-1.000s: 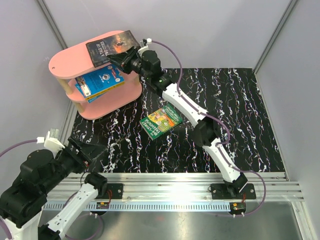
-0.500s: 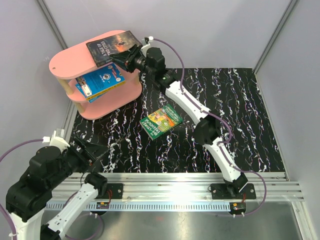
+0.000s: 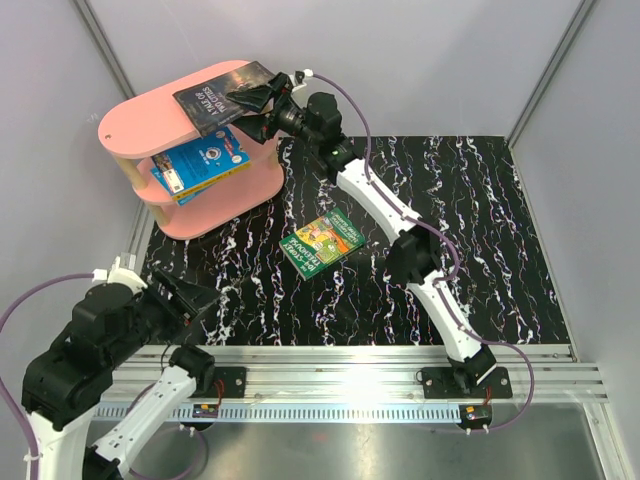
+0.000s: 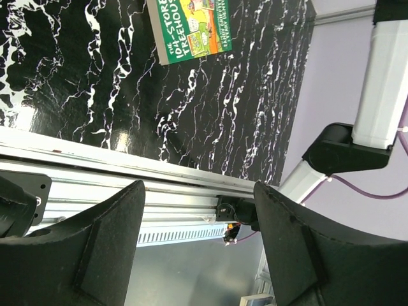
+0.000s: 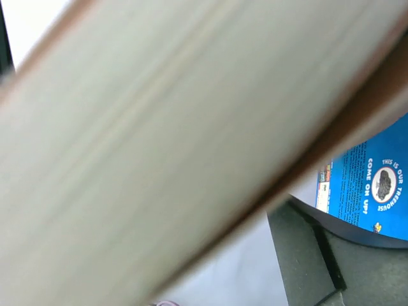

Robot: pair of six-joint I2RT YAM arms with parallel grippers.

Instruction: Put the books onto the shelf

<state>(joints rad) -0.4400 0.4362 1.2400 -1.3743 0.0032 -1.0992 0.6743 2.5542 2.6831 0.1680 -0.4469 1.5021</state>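
The pink shelf [image 3: 140, 120] stands at the table's far left. A dark book [image 3: 218, 95] lies on its top board, its right end overhanging. My right gripper [image 3: 256, 106] is open around that overhanging end. In the right wrist view the book's pale page edge [image 5: 159, 127] fills the frame, with a gap between it and the lower finger [image 5: 319, 255]. A blue book [image 3: 205, 158] [image 5: 370, 185] lies on the middle board. A green book [image 3: 323, 241] [image 4: 191, 25] lies flat on the table. My left gripper [image 3: 196, 300] [image 4: 197, 242] hangs open and empty over the near left edge.
A metal rail [image 4: 127, 172] runs along the near edge of the black marbled table [image 3: 460, 220]. Grey walls close in on both sides. The right arm [image 3: 400, 215] stretches diagonally from its base to the shelf, passing just right of the green book.
My right gripper has drawn back slightly to the right at the shelf top and opened, letting go of the dark book, which now rests on the top board. The left arm has shifted slightly.
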